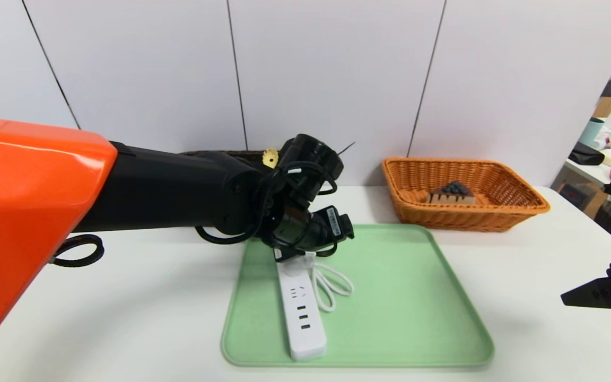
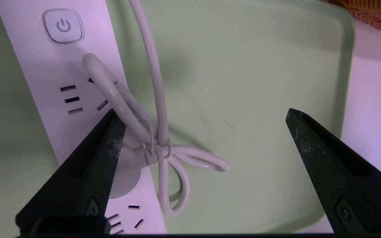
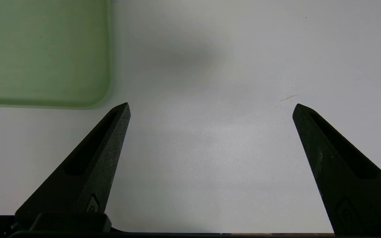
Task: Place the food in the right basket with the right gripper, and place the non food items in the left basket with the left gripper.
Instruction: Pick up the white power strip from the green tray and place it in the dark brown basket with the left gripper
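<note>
The white power strip (image 1: pixel 301 313) lies lengthwise on the green tray (image 1: pixel 417 318), its tied cord (image 1: pixel 332 284) coiled beside it. My left gripper (image 2: pixel 203 119) hangs open low over the strip's far end. One finger (image 2: pixel 106 142) is over the strip and the other (image 2: pixel 309 138) over bare tray, with the cord bundle (image 2: pixel 157 148) between them. The cake slice (image 1: pixel 451 193) sits in the orange basket (image 1: pixel 517 204). The dark basket (image 1: pixel 231 153) is mostly hidden behind my left arm; a yellow spoon tip (image 1: pixel 269 157) pokes up there. My right gripper (image 3: pixel 210 109) is open over bare table.
The white table (image 1: pixel 125 307) runs to a white panel wall behind the baskets. My left arm (image 1: pixel 167 191) spans the left half of the head view. My right gripper (image 1: pixel 570 297) sits off the tray's right side near the tray corner (image 3: pixel 101 96). Cluttered shelves stand at the far right.
</note>
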You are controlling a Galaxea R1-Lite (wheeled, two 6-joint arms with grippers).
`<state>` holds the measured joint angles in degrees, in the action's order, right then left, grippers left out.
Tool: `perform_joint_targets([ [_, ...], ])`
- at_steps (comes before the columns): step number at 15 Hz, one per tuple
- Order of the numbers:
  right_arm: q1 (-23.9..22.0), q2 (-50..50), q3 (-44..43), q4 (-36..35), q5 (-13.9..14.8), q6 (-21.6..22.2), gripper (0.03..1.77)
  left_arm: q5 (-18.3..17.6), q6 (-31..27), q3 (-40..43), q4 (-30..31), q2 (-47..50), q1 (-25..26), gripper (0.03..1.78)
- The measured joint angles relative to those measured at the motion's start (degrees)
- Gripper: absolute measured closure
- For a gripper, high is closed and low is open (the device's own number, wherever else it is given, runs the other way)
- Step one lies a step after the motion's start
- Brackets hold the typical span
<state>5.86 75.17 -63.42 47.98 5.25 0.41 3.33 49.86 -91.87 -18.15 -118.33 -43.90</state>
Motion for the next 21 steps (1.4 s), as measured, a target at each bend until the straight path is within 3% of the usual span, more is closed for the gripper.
perform_joint_targets([
  [9,0.37,0.24,0.24,-0.22,0.00,-0.09,0.10,-0.61,1.57,-0.30,-0.23,2.27,0.13,0.12],
  [15,1.07,0.16,3.05,-4.61,0.06,-0.06,0.10,2.05,-2.40,-0.74,-6.01,4.66,0.11,0.12],
  [21,1.29,0.11,3.57,-4.83,0.15,-0.32,0.10,1.84,0.27,-5.05,-10.20,5.96,-1.68,0.12],
])
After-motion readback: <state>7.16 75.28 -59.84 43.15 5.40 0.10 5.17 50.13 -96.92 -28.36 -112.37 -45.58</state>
